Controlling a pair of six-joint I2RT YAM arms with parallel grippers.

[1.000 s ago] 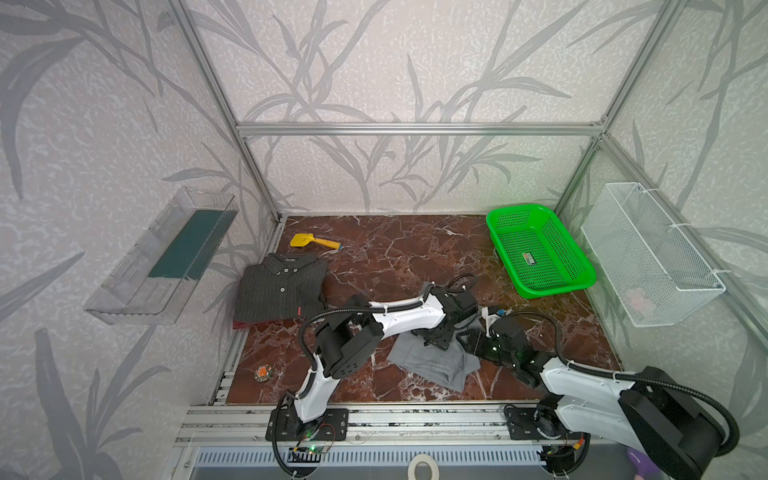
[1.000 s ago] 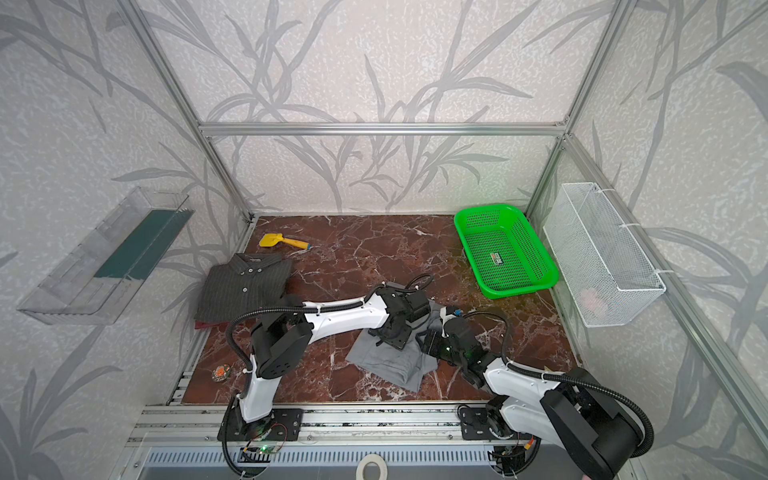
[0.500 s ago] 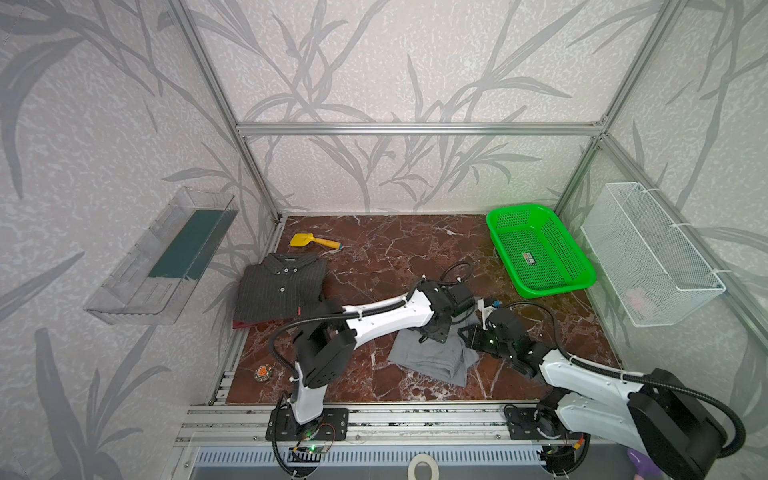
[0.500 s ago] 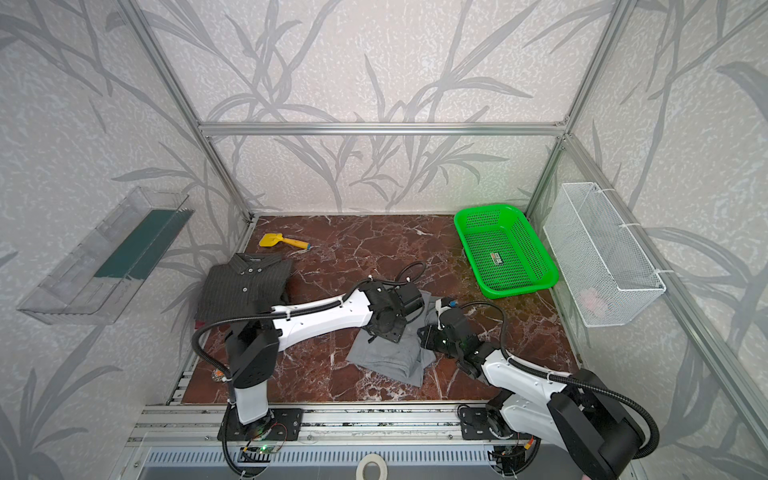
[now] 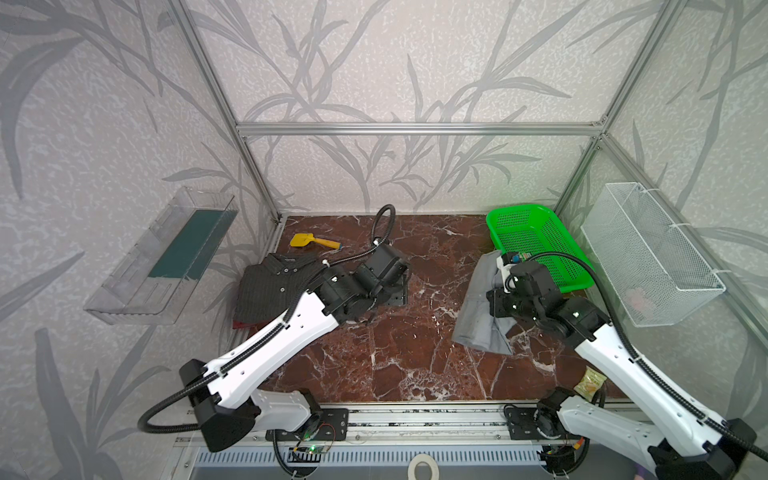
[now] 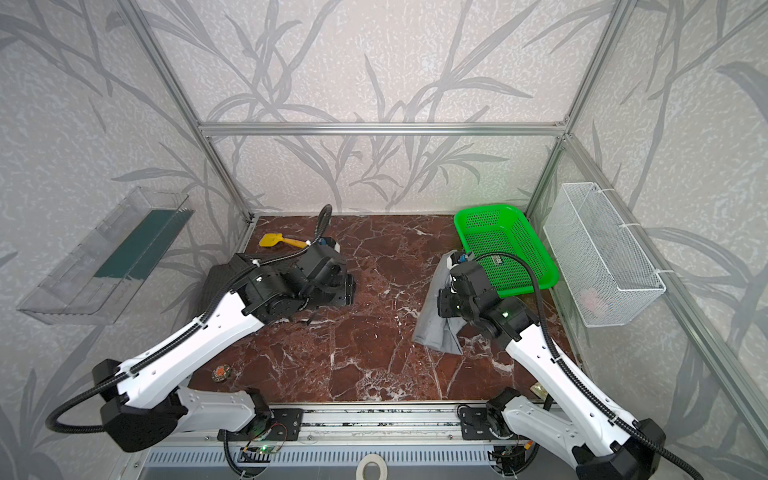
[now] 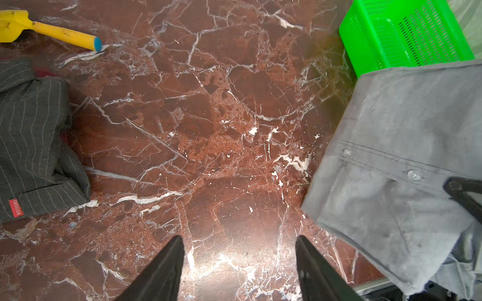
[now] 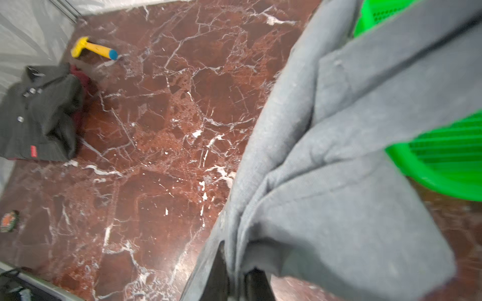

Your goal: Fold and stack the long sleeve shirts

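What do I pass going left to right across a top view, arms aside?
Clear bin → pinstriped shirt → grey shirt → green basket → wire basket. The yellow scraper is left out because it lies behind the pinstriped shirt, about as far across.

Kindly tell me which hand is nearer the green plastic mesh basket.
Right. The right hand, clamping the light-grey cloth shirt, is beside the basket; the left hand hovers well away.
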